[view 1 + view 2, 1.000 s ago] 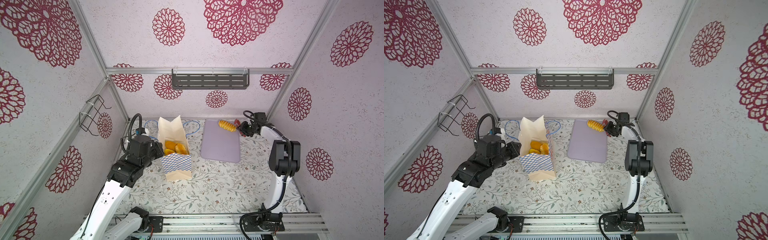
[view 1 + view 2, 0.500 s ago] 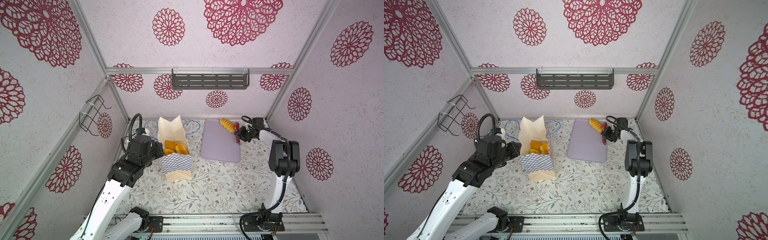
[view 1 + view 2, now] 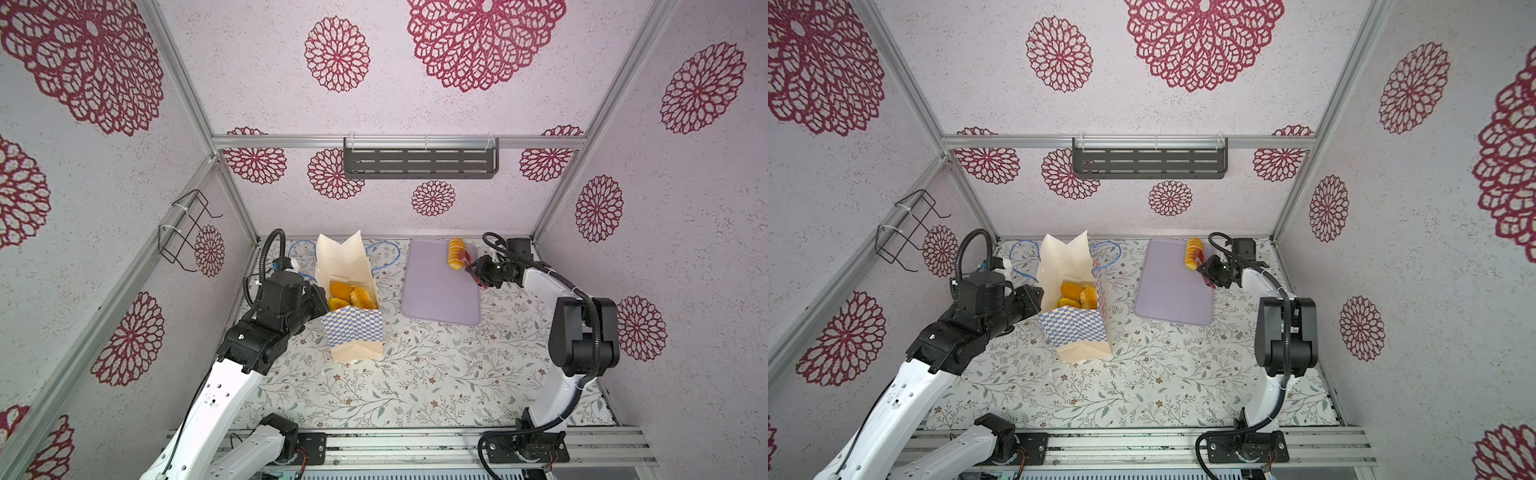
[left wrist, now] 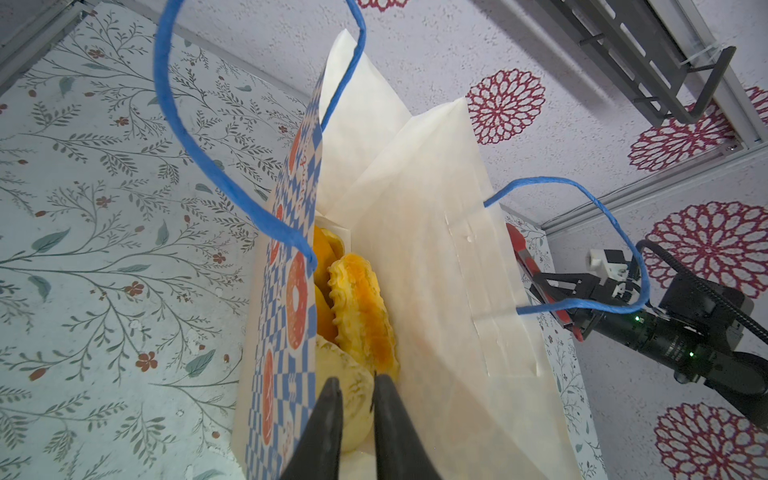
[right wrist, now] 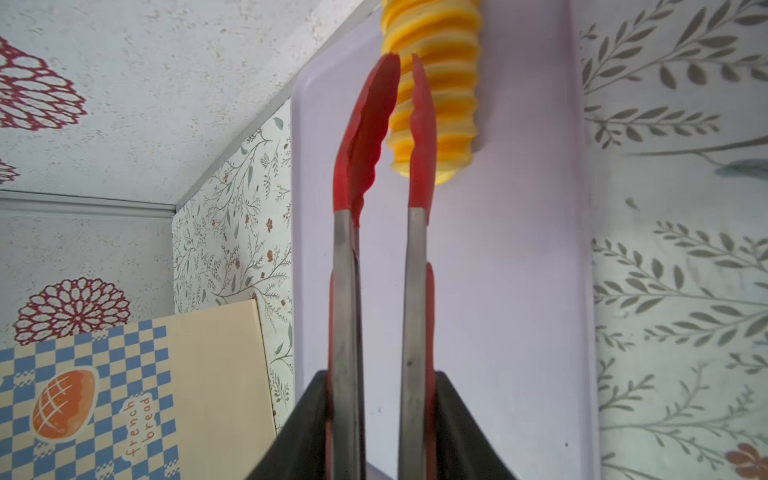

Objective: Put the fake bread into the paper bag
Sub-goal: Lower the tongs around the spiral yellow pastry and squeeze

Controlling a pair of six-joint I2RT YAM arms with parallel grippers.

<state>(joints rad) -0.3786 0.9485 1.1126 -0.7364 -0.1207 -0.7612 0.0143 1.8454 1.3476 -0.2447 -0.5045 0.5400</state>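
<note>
The paper bag [image 3: 353, 332] stands upright at the left middle of the table, with several pieces of fake bread [image 3: 351, 295] inside. My left gripper [image 3: 322, 297] sits at its left rim. In the left wrist view its fingertips [image 4: 332, 386] stand a narrow gap apart over a pale bun [image 4: 353, 399], with no paper seen between them. A long ribbed yellow roll [image 3: 456, 253] lies at the back of the lilac tray [image 3: 440, 299]. My right gripper [image 3: 482, 272] is shut on the red tongs [image 5: 345, 291]. Their tips are nearly together, over the roll's [image 5: 440, 83] side.
Two blue cord handles [image 4: 187, 145] arch from the bag's long walls. A grey slotted shelf [image 3: 419, 162] hangs on the back wall and a wire rack [image 3: 187, 232] on the left wall. The enclosure walls are close behind the tray and to its right.
My right gripper has swung the tongs forward and slightly left. The roll has turned from slanted to lying front to back on the tray. The left arm and bag have not moved.
</note>
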